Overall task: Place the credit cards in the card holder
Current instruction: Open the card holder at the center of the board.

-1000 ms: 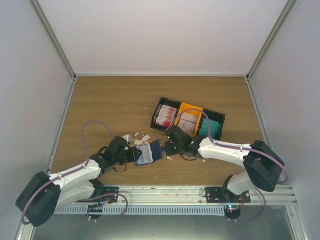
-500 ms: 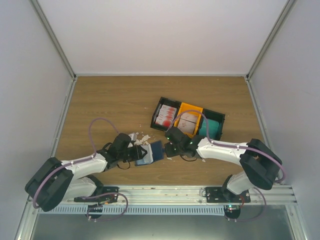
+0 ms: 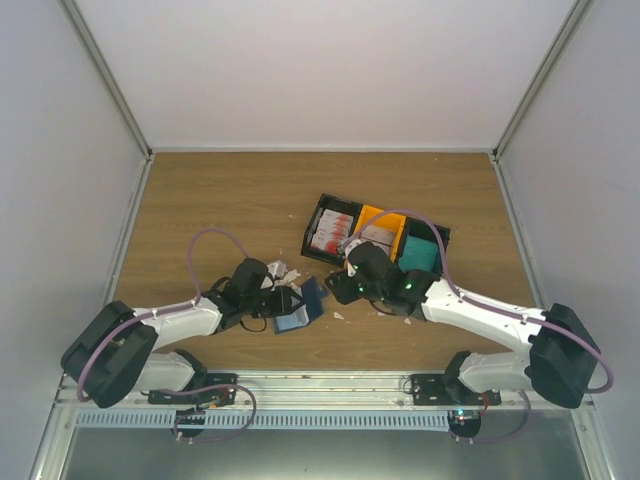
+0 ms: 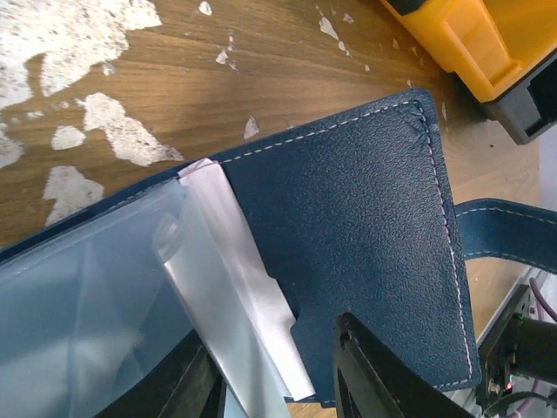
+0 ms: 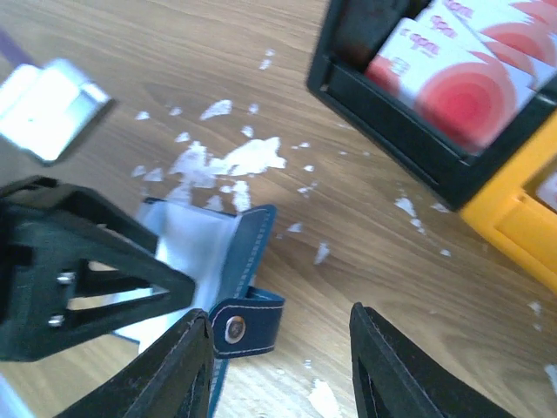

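At the lower centre of the top view, the card holder (image 3: 300,306) lies open on the wooden table (image 3: 220,210), between the two arms. The left gripper (image 4: 274,341) is down at its edge. In the left wrist view its fingers (image 4: 383,383) stand partly apart at the bottom of the frame, with the navy flap and a pale sheet from the inside running between them; whether they pinch it I cannot tell. The right gripper (image 5: 278,313) hovers just right of the holder, jaws spread and clasping nothing. The holder's snap strap (image 5: 246,324) shows on the table in the gap, close to the finger on the left of that frame. Torn white scraps (image 5: 235,161) lie scattered on the wood just above the holder. At the upper right of the right wrist view, red-and-white credit cards (image 5: 461,78) sit in a black tray (image 5: 392,144), with an orange tray (image 5: 513,218) right beside it.
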Robot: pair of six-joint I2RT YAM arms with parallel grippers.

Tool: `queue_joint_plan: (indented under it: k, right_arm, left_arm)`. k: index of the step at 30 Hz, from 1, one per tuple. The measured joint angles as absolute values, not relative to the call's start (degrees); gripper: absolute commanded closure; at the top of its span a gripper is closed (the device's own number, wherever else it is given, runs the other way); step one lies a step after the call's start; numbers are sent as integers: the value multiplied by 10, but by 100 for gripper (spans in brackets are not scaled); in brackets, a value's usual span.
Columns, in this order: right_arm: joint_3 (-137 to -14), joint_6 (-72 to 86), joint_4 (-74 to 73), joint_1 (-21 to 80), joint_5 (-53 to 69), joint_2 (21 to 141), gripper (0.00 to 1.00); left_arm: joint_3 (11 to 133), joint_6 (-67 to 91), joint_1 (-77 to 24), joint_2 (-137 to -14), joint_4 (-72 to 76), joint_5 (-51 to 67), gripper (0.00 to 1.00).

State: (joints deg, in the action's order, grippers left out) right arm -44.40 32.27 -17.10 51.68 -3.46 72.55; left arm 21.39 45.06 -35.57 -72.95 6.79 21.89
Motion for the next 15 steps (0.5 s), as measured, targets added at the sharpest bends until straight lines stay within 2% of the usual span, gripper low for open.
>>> queue_joint_plan:
  k: [5,8,10,15]
  right_arm:
    - [-441,297,-143,517,33,711,58]
    - [-426,279,-114,517,95,701,72]
    - [-415,273,-96,517,135,702,77]
    - [-369,279,-50,517,213,707,77]
  left_arm:
    - [219,442,-356,-750,83,246,65]
    - [230,439,-356,-767,91,264,67]
    - [239,436,-356,-778,101,277,67]
    - [262,423,-355,-811,114,310,68]
